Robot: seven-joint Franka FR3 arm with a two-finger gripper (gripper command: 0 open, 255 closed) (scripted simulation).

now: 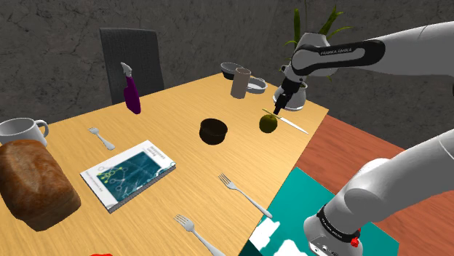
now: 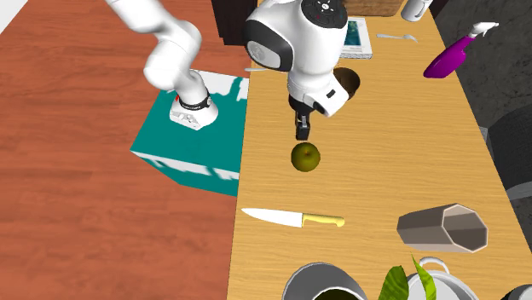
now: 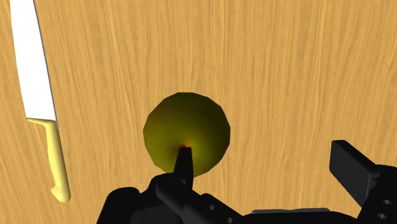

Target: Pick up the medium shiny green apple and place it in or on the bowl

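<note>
At the counter's edge toward the stand [image 1: 305,207]: we find the apple [image 1: 268,123], olive-green with a dull sheen, sitting on the wooden counter [image 1: 174,109].
Apple and fingers: the fingers [image 1: 279,103] hang just above the apple, apart from it.
Fingers: released and spread wide, clasping nothing.
Wrist view's share: here we see the apple lying under one of the fingers, whose tip overlaps it, while the other stands off over bare wood. The apple is off-centre in the gap, and a brownish stalk spot shows by that tip.
Shoulder view's share: it gives us the air between fingers and apple, and the bowl [image 1: 213,131] whole.
Second exterior view's share: the arm's hand covers part of the bowl. The knife [image 2: 292,219] shows full length, white blade and yellow handle, near the apple on the side away from the bowl.
Bowl: dark brown, round and upright on the counter, apart from the apple; its inside shows the same dark brown.
Other containers: a beige cup [image 1: 241,82] stands upright past the apple. A white mug [image 1: 22,129] sits beside a brown loaf [image 1: 33,182] at the shoulder view's left. A grey pot [image 2: 324,285] has green leaves [image 2: 396,281] next to it.
Farther out: a purple spray bottle [image 1: 132,94], a book [image 1: 127,173] and three forks [image 1: 244,195].
</note>
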